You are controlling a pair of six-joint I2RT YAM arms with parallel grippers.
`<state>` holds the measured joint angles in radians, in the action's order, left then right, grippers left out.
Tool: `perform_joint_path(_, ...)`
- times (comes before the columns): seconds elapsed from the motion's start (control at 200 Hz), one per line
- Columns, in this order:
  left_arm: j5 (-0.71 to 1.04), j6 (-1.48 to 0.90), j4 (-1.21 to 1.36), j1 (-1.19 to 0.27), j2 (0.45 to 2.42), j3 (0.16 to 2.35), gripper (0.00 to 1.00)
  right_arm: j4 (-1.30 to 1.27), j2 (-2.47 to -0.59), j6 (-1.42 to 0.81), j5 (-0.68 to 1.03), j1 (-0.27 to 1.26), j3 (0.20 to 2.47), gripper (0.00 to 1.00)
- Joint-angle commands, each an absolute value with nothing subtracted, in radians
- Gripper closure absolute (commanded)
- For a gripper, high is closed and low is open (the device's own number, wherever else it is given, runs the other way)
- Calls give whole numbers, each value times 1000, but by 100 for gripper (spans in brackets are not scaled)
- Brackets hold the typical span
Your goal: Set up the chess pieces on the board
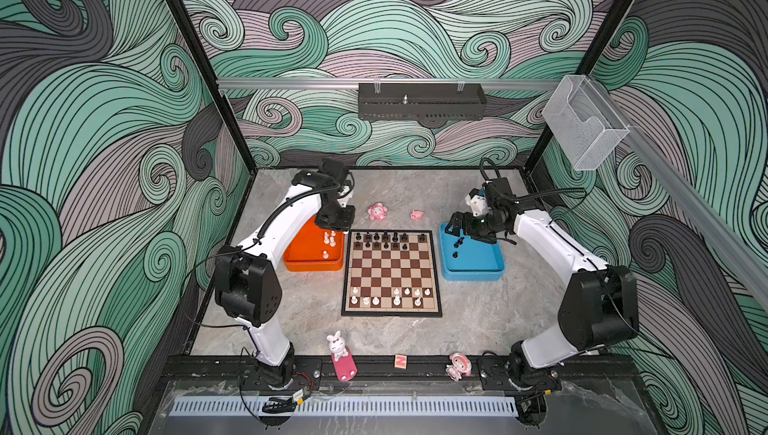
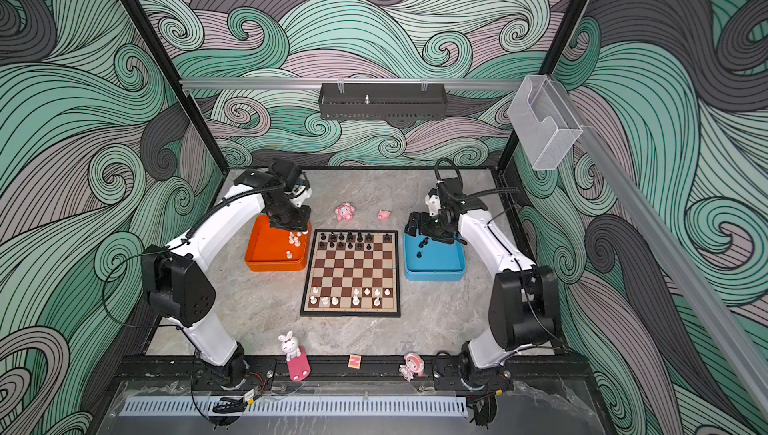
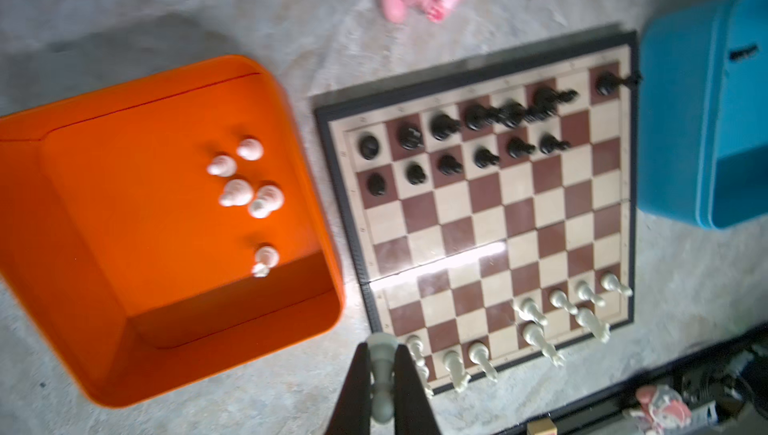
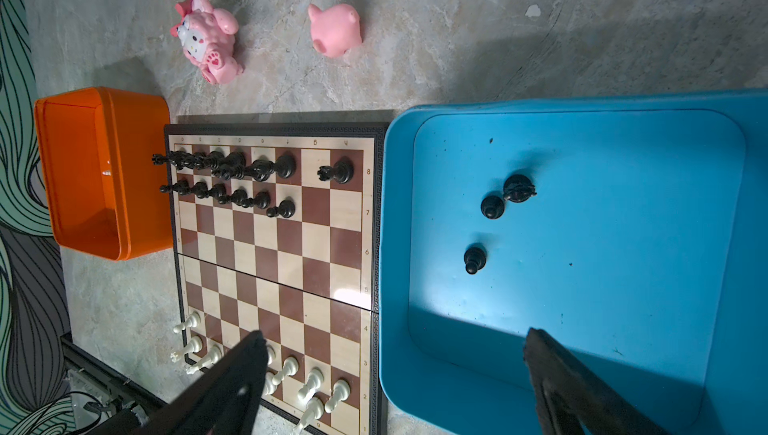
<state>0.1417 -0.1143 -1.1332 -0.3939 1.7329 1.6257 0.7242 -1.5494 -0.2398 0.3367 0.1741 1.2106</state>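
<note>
The board [image 1: 391, 273] lies mid-table, with black chess pieces [image 1: 385, 239] on its far rows and white ones [image 1: 397, 300] on its near rows. My left gripper [image 3: 382, 370] is shut on a white chess piece [image 3: 381, 364]; in both top views it hangs over the far right corner of the orange tray [image 1: 307, 254], where several white pieces [image 3: 241, 191] stand. My right gripper [image 4: 395, 335] is open and empty above the blue tray [image 4: 623, 246], which holds three black pieces [image 4: 492, 206].
Two pink toys [image 1: 377, 211] [image 1: 416, 214] lie beyond the board. A white rabbit figure [image 1: 338, 345], a small lettered block [image 1: 400, 361] and a pink figurine [image 1: 458, 366] sit along the front rail. The trays flank the board closely.
</note>
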Motion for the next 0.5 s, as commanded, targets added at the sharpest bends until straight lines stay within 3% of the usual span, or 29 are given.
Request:
perform_joint_path(0.0, 197, -74, -1182, -476, 1735, 1618, 89, 751, -1503, -233, 332, 166, 1185, 3)
perform_joint_path(0.495, 90, -154, -1151, -698, 1763, 1483, 89, 748, -1463, -219, 347, 122, 1130, 3)
